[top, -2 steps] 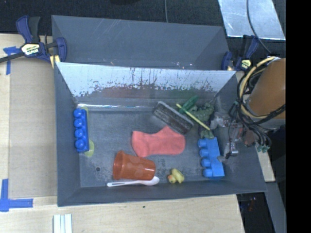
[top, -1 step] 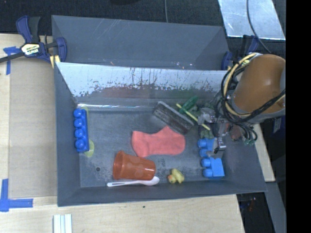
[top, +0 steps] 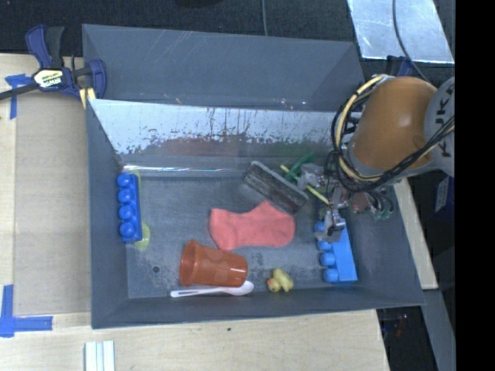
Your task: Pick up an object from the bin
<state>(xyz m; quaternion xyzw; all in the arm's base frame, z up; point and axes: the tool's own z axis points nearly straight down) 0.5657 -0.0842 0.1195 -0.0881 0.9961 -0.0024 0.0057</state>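
Note:
My gripper hangs low at the right side of the bin, right over the top end of a blue studded brick that lies along the right wall. A dark grey oblong brush-like thing lies just left of the gripper, tilted. A pink sock lies flat in the middle of the bin floor, to the left of the brick.
An orange cup lies on its side at the front, with a white spoon below it and a small yellow thing to its right. A blue beaded piece lies by the left wall.

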